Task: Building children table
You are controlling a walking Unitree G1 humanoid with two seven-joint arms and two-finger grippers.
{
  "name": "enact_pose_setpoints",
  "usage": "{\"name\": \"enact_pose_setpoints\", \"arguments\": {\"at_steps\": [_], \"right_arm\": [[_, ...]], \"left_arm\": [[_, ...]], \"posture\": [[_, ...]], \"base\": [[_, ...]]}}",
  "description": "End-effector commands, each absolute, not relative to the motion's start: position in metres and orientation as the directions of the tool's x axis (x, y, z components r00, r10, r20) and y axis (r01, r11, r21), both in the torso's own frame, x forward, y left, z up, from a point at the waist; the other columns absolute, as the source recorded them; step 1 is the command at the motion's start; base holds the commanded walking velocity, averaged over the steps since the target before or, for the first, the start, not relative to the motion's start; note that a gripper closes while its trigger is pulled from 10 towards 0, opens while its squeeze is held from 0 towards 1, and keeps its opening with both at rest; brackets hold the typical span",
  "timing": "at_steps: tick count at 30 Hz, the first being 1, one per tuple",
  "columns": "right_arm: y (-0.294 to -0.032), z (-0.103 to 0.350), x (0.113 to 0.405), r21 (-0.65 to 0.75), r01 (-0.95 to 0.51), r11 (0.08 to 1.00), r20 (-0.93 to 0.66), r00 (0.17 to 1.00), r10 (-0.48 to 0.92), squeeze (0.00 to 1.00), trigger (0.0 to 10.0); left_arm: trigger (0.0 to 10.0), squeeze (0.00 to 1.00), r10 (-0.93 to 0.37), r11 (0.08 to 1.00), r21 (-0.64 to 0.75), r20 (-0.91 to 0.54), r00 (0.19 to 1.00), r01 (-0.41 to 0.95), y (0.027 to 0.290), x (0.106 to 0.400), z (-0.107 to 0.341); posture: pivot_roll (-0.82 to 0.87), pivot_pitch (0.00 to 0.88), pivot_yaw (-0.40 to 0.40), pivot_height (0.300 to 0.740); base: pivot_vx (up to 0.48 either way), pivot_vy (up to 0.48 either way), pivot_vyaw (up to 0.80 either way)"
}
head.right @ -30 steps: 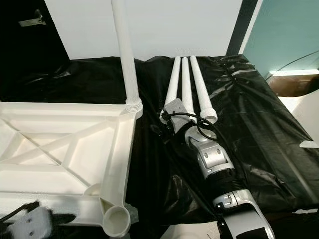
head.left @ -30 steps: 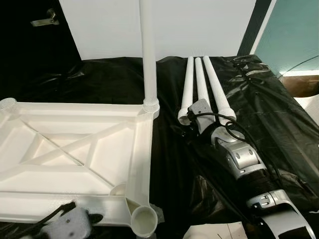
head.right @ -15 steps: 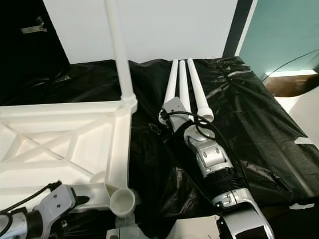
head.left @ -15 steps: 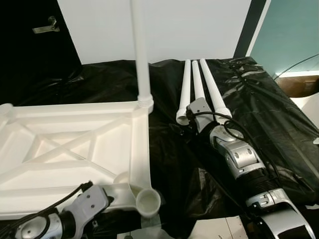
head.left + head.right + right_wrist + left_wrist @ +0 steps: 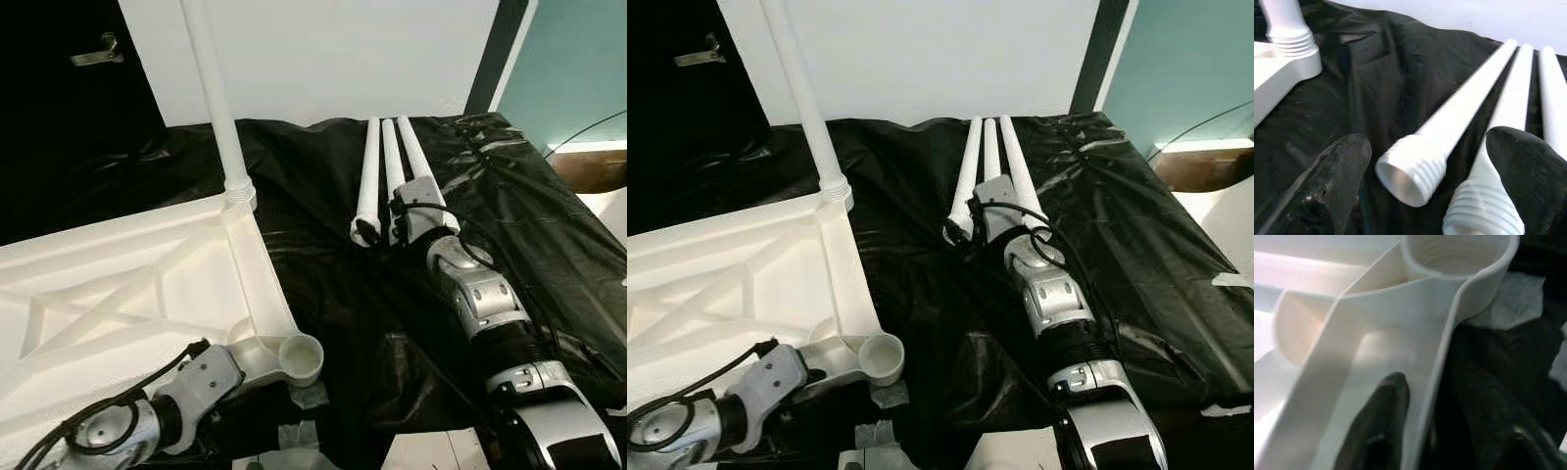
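Both arms wore silver-grey jointed shells with black ribbed collars and loose black cables; the right arm [image 5: 480, 304] filled the right of the frame, the left arm [image 5: 127, 423] the lower left, each ending in glossy black fingers [image 5: 1334, 171].

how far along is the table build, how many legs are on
One leg stands screwed into a corner of the upturned tabletop. In hand: the left end effector grips the rim by an empty socket; the open right end effector straddles the leftmost of three loose legs. Three remain.
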State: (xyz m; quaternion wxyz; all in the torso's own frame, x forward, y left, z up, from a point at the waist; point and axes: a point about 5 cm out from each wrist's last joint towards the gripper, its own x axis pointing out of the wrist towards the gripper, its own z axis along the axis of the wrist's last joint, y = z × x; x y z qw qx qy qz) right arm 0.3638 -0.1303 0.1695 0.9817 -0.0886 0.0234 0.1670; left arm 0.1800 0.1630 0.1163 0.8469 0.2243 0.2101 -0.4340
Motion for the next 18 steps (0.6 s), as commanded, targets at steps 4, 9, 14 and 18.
{"name": "enact_pose_setpoints", "arguments": {"at_steps": [4, 9, 14, 18], "right_arm": [[-0.145, 0.173, 0.371, -0.135, -0.220, 0.966, -0.044, 0.975, 0.216, 0.00, 10.0], [-0.160, 0.177, 0.378, -0.125, -0.101, 0.987, -0.011, 0.995, 0.100, 0.00, 10.0], [-0.174, 0.180, 0.382, -0.111, -0.014, 0.994, 0.001, 1.000, 0.014, 0.00, 10.0], [-0.188, 0.180, 0.386, -0.087, 0.056, 0.995, -0.007, 0.998, -0.057, 0.00, 10.0]], "left_arm": [[10.0, 0.00, -0.558, 0.620, 0.302, -0.478, 0.678, 0.724, 0.156, 0.194, 0.121], [10.0, 0.00, -0.597, 0.641, 0.306, -0.378, 0.708, 0.704, 0.143, 0.202, 0.138], [10.0, 0.00, -0.622, 0.674, 0.290, -0.274, 0.734, 0.679, 0.138, 0.208, 0.156], [10.0, 0.00, -0.641, 0.690, 0.286, -0.184, 0.745, 0.665, 0.132, 0.212, 0.172]], "posture": [[0.16, 0.035, -0.006, 0.740], [0.16, 0.037, -0.002, 0.740], [0.15, 0.039, 0.001, 0.740], [0.15, 0.043, -0.004, 0.740]], "base": [[0.000, 0.000, 0.00], [0.000, 0.000, 0.00], [0.000, 0.000, 0.00], [0.000, 0.000, 0.00]]}}
